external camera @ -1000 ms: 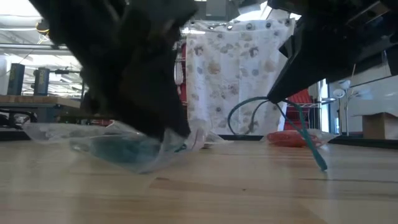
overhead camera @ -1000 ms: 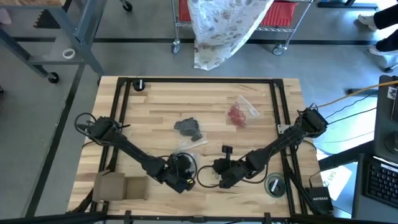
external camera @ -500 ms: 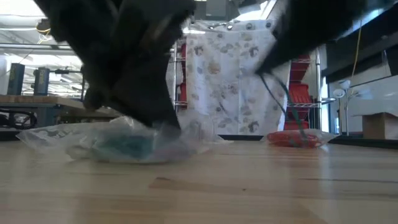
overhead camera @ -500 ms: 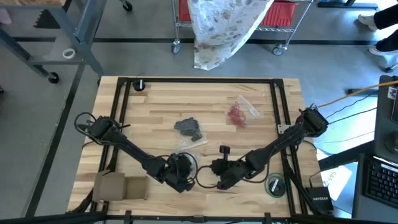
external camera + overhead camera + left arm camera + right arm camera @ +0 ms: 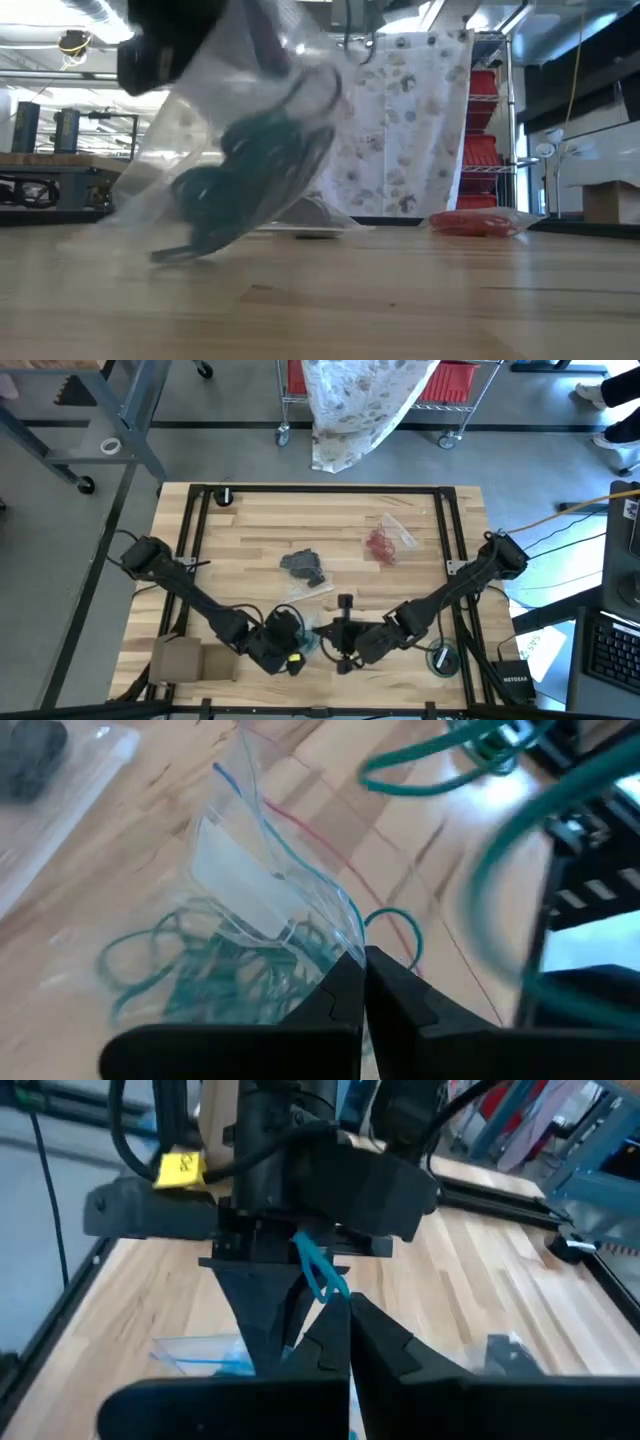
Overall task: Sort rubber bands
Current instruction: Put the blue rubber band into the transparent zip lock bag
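Near the table's front edge, about midway along it, the left gripper (image 5: 296,642) has its fingers closed on the rim of a clear plastic bag (image 5: 240,150) of teal rubber bands (image 5: 215,975); the low view shows the bag lifted and tilted, one lower corner down by the wood. Just beside it on the right, the right gripper (image 5: 337,639) is pinched shut as well, with a single teal band (image 5: 318,1272) looped at its fingertips and the left gripper facing it closely. A small round object (image 5: 440,658) sits on the table's front right corner, and a brown cardboard piece (image 5: 194,659) lies at the front left corner. Further in, around the middle of the table (image 5: 250,540), a clear bag of dark grey bands (image 5: 303,566) rests flat, well apart from both grippers. Beyond that, towards the back right, a bag of red bands (image 5: 383,541) lies on the wood. A small black round piece (image 5: 224,496) sits at the back left corner. Past the table's back edge hangs a patterned cloth (image 5: 355,405) over a wire cart
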